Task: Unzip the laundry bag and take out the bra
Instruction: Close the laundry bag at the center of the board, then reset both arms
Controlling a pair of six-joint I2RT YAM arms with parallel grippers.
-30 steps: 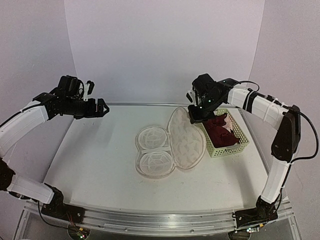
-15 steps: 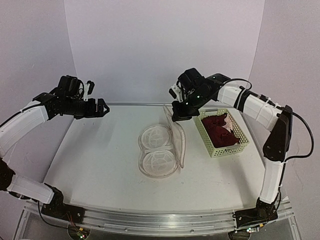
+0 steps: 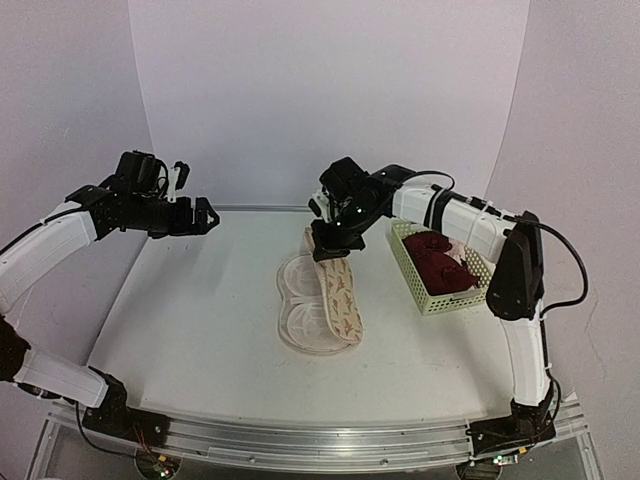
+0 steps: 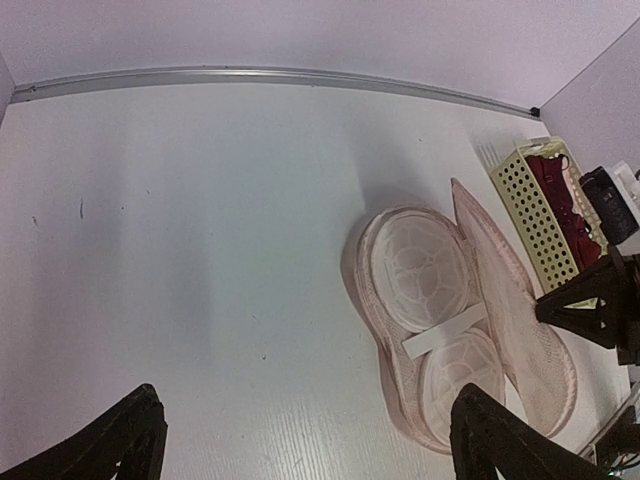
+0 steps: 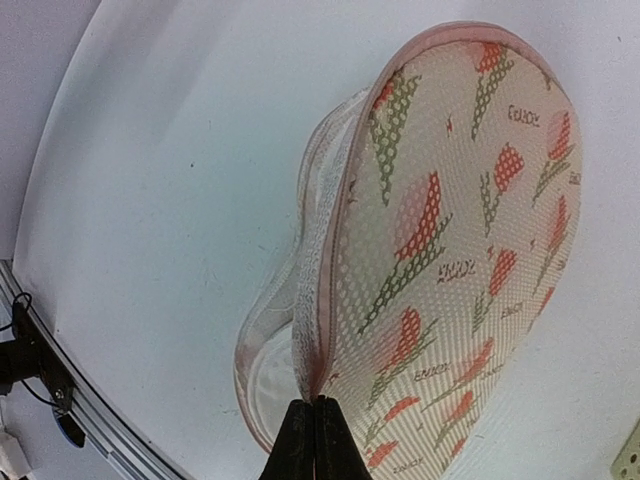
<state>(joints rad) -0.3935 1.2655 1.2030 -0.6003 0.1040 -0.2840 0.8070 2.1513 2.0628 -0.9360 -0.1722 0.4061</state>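
The laundry bag point(image 3: 318, 300) lies open in the middle of the table, its pale inner cups up. My right gripper point(image 3: 330, 243) is shut on the rim of its patterned lid point(image 5: 460, 250) and holds the lid tilted up over the lower half. The bag also shows in the left wrist view point(image 4: 440, 310). The dark maroon bra point(image 3: 440, 262) lies in the pale green basket point(image 3: 437, 298) at the right, also seen in the left wrist view point(image 4: 560, 200). My left gripper point(image 3: 200, 215) is open and empty, raised over the far left of the table.
The table's back rail point(image 4: 260, 75) runs along the white wall. The basket stands right of the bag, near the right arm's forearm point(image 3: 450, 210).
My right gripper has swung the patterned lid from lying flat on the right, up and over to the left, and still holds it tilted over the lower half. The left arm has not moved.
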